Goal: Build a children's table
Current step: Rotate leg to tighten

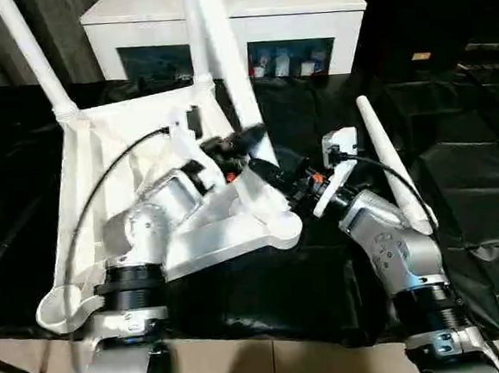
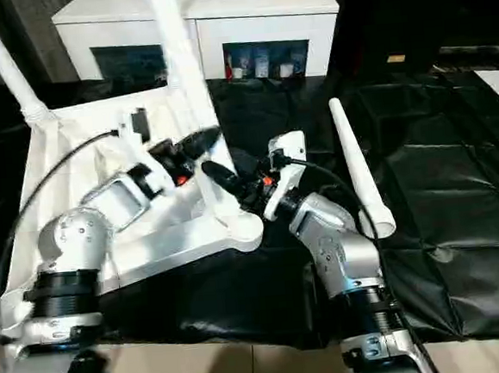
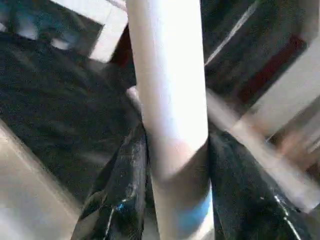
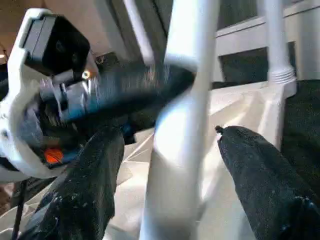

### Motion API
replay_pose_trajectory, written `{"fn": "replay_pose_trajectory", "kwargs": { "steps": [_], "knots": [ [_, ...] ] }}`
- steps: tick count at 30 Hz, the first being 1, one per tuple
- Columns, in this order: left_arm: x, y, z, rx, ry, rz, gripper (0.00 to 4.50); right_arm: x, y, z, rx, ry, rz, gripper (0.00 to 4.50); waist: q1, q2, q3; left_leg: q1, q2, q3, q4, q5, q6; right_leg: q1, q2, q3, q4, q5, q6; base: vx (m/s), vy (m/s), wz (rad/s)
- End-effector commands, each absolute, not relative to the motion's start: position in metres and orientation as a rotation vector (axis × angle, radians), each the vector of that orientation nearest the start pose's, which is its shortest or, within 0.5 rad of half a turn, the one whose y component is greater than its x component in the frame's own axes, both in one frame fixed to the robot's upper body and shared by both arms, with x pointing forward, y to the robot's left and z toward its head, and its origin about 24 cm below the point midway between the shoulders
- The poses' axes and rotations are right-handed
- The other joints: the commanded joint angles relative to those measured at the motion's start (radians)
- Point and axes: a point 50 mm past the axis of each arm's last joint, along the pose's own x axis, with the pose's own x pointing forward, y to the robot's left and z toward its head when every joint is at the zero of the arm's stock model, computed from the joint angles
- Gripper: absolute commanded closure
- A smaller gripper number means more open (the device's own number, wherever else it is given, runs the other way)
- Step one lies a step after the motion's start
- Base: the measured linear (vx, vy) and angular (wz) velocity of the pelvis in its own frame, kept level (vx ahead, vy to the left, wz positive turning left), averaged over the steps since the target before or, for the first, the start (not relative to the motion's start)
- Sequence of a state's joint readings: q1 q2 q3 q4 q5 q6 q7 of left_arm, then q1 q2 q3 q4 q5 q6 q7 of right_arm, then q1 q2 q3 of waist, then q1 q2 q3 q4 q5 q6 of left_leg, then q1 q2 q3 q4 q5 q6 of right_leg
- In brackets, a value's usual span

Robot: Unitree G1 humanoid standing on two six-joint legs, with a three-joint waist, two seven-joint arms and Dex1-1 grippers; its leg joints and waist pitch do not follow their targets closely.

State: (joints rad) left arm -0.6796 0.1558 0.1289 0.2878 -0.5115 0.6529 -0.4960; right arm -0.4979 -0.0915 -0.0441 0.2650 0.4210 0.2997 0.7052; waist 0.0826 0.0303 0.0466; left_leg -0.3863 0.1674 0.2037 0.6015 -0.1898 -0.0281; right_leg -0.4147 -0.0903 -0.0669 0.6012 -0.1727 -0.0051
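Children's table leg (image 1: 222,59), near-right socket: left claw (image 3: 172,165) clenched on it, black fingers (image 3: 112,195) pressed to both sides of the tube. Left forearm reaches forward and right across the ribbed underside. Right claw (image 4: 165,165) straddles the same leg lower down, fingers (image 4: 260,175) standing off it, released. Right forearm angles forward and left. Leg's long axis rises, leaning far-left. Inverted table top (image 1: 101,164) lies on black sheeting (image 1: 474,177), another leg (image 1: 36,61) up at its far-left corner. Loose leg (image 1: 390,162) lies right, narrow end far.
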Motion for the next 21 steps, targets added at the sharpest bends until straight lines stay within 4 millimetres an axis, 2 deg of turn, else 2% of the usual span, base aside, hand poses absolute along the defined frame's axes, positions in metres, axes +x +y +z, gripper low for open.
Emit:
{"fn": "replay_pose_trajectory", "kwargs": {
  "steps": [1,2,5,7,8,10,11,12,15,21],
  "knots": [
    [0.356,0.126,0.142,-0.336,0.154,-0.691,2.92,0.331,-0.114,0.122,0.315,-0.085,0.837,0.79,0.0,0.004,-0.071,0.024,0.056,-0.035,-0.07,-0.117,0.052,0.059,-0.056,0.041,-0.053,-0.065,-0.214,0.0,0.0,0.0],
    [0.358,0.137,0.143,-0.246,0.156,-0.67,2.92,0.331,-0.12,0.126,0.286,-0.101,0.852,0.79,-0.001,0.004,-0.072,0.025,0.056,-0.033,-0.068,-0.113,0.047,0.058,-0.055,0.042,-0.051,-0.054,-0.222,0.0,0.0,0.0],
    [0.361,0.157,0.147,-0.065,0.165,-0.646,2.93,0.334,-0.131,0.138,0.226,-0.14,0.862,0.39,-0.001,0.007,-0.074,0.026,0.055,-0.033,-0.066,-0.104,0.05,0.057,-0.055,0.041,-0.046,-0.033,-0.226,0.0,0.0,0.0],
    [0.359,0.167,0.15,0.078,0.187,-0.666,2.93,0.335,-0.137,0.148,0.109,-0.176,0.869,0.34,0.004,0.008,-0.076,0.029,0.057,-0.033,-0.065,-0.094,0.048,0.055,-0.054,0.039,-0.041,-0.024,-0.235,0.0,0.0,0.0],
    [0.357,0.171,0.15,0.146,0.206,-0.677,2.93,0.337,-0.138,0.151,-0.042,-0.203,0.857,0.21,0.002,0.009,-0.073,0.028,0.057,-0.032,-0.065,-0.095,0.045,0.053,-0.054,0.04,-0.041,-0.024,-0.238,0.0,0.0,0.0],
    [0.356,0.173,0.15,0.216,0.223,-0.694,2.93,0.338,-0.138,0.154,-0.236,-0.233,0.837,0.02,0.008,0.008,-0.074,0.031,0.058,-0.032,-0.064,-0.094,0.022,0.048,-0.056,0.037,-0.041,-0.037,-0.235,0.0,0.0,0.0],
    [0.353,0.174,0.151,0.329,0.249,-0.728,2.93,0.341,-0.135,0.157,-0.564,-0.291,0.804,0.0,0.006,0.009,-0.072,0.031,0.056,-0.03,-0.064,-0.101,0.008,0.048,-0.057,0.038,-0.04,-0.051,-0.237,0.0,0.0,0.0],
    [0.352,0.174,0.152,0.368,0.254,-0.746,2.93,0.343,-0.133,0.159,-0.672,-0.317,0.795,0.0,0.004,0.006,-0.069,0.03,0.054,-0.028,-0.064,-0.115,-0.013,0.047,-0.058,0.038,-0.044,-0.087,-0.233,0.0,0.0,0.0],
    [0.351,0.17,0.157,0.424,0.253,-0.782,2.94,0.348,-0.128,0.166,-0.912,-0.372,0.749,0.0,0.001,0.004,-0.066,0.029,0.053,-0.027,-0.065,-0.169,-0.012,0.053,-0.061,0.046,-0.048,-0.13,-0.237,0.0,0.0,0.0],
    [0.347,0.158,0.165,0.541,0.259,-0.861,2.94,0.36,-0.124,0.173,-1.258,-0.467,0.636,0.0,-0.006,0.001,-0.066,0.026,0.05,-0.029,-0.062,-0.168,-0.005,0.055,-0.055,0.047,-0.043,-0.12,-0.247,0.0,0.0,0.0]
  ]
}}
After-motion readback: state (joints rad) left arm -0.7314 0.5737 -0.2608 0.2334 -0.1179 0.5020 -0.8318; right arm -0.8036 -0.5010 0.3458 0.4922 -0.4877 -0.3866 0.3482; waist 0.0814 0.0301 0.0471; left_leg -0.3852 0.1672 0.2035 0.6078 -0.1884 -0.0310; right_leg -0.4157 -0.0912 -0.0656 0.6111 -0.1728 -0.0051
